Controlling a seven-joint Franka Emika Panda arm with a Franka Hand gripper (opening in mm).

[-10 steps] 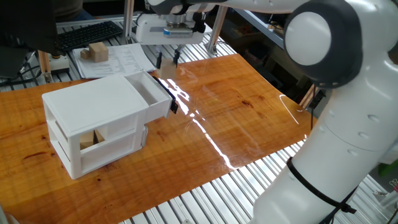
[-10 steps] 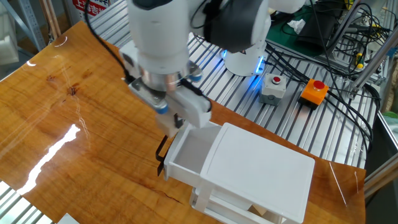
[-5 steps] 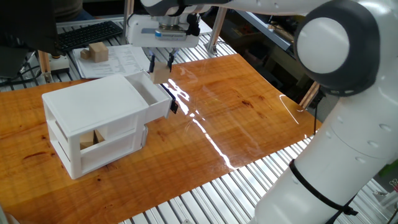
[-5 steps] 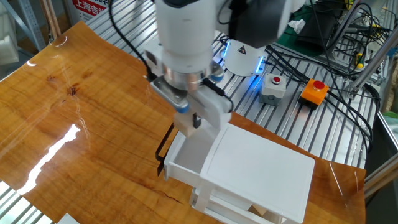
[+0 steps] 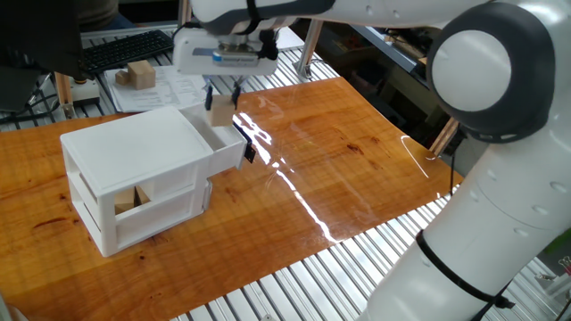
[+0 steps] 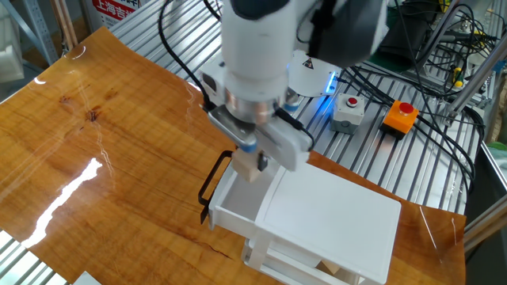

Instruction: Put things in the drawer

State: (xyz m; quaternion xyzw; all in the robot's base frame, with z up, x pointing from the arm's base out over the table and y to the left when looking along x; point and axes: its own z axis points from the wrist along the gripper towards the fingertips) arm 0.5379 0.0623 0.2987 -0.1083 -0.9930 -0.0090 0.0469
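The white cabinet (image 5: 134,147) stands on the wooden table with its upper drawer (image 5: 219,138) pulled out; the black handle (image 5: 246,145) faces the table's middle. My gripper (image 5: 223,98) is shut on a small pale beige block (image 5: 221,114), which hangs just above the open drawer tray. In the other fixed view the gripper (image 6: 255,161) and the block (image 6: 253,169) sit over the drawer's (image 6: 238,198) far side, close to the cabinet top (image 6: 333,214), with the handle (image 6: 212,180) at the front.
A larger tan block (image 5: 133,200) sits in the cabinet's lower tier. Another tan block (image 5: 139,75) lies on papers beside a keyboard (image 5: 129,49) behind the table. A button box (image 6: 348,111), an orange box with a red button (image 6: 400,115) and cables lie beyond the table edge.
My gripper has carried the block from beside the drawer's handle end to a spot over the open tray. The drawer and cabinet have not moved.
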